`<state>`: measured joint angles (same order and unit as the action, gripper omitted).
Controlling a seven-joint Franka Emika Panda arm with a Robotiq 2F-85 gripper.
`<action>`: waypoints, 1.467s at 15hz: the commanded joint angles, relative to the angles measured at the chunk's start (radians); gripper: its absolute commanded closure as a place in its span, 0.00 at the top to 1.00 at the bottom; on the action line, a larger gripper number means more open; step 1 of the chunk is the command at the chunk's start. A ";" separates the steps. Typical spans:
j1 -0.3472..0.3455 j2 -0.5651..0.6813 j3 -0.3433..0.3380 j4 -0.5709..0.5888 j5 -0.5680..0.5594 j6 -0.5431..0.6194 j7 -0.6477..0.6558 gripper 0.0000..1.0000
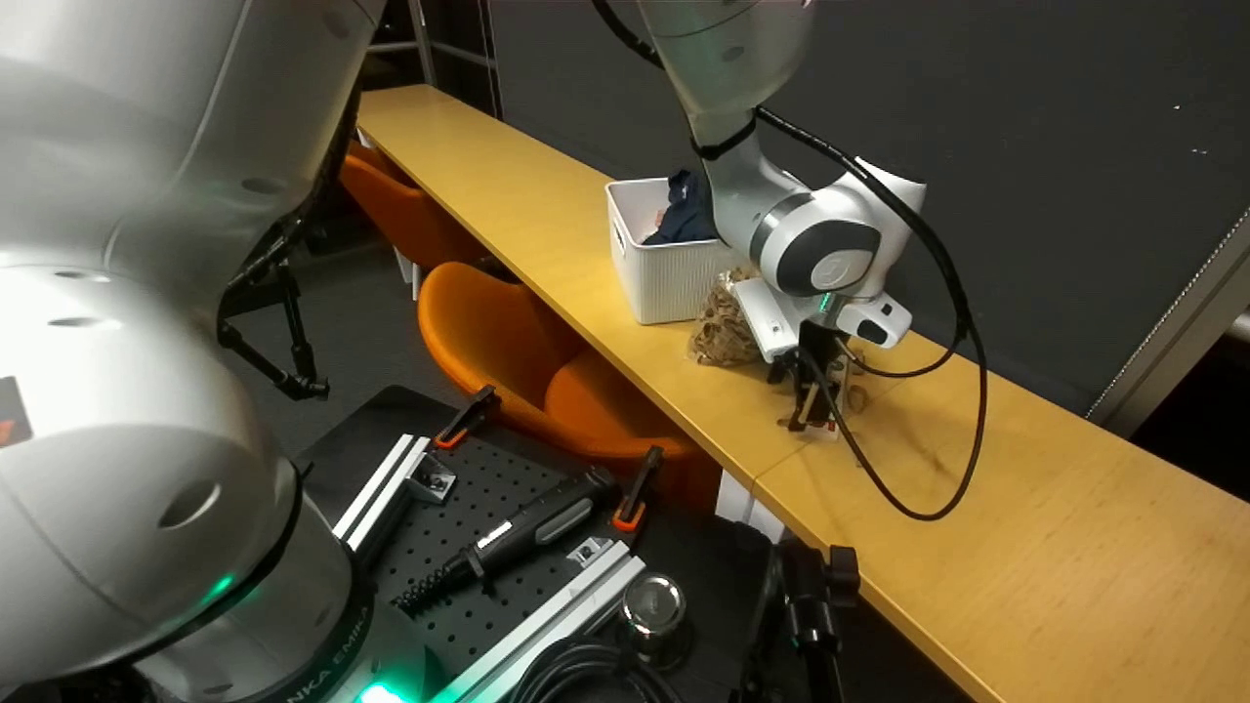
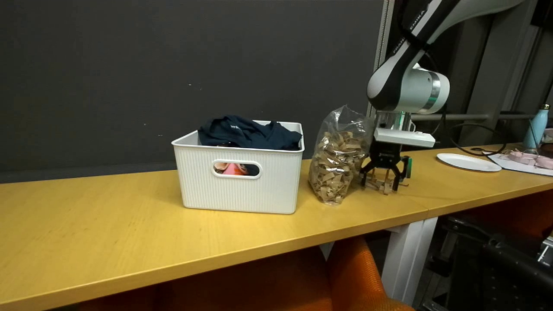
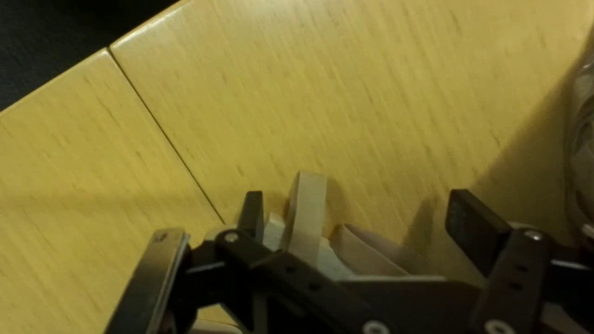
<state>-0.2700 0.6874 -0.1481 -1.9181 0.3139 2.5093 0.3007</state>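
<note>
Currently, the gripper [image 3: 356,204] hangs low over the yellow wooden table [image 3: 394,93], pointing down, its two fingers spread wide apart and released. Between and below them lie several tan strips [image 3: 308,213], paper by the look of them; one rises in a bent loop near one finger, another curls closer to the middle, and the gripper itself hides some of the rest. Whether a fingertip brushes any strip, I cannot tell. Just beside the gripper, in an exterior view, a clear plastic bag [image 2: 339,168] filled with similar strips stands upright on the table. Past the bag sits a white bin [image 2: 216,194] with dark blue cloth [image 2: 248,134] heaped up to its rim, and something pink [image 2: 234,169] shows through the handle hole. On the opposite side of the gripper, a white plate [image 2: 468,162] lies flat, with a light blue bottle [image 2: 537,127] farther along. Orange chairs [image 1: 488,332] stand at the table's edge.
</note>
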 commanded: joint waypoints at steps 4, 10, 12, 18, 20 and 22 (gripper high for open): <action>-0.041 0.028 0.003 0.039 0.055 -0.014 0.012 1.00; -0.053 0.047 0.008 0.067 0.095 -0.016 0.014 1.00; -0.052 0.046 0.013 0.073 0.101 -0.022 0.015 1.00; -0.053 0.045 0.028 0.096 0.106 -0.072 0.016 1.00; -0.061 0.046 0.038 0.110 0.112 -0.109 -0.002 1.00; -0.068 0.044 0.046 0.122 0.121 -0.155 -0.018 0.96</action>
<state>-0.3130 0.7221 -0.1268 -1.8393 0.3977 2.4270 0.3120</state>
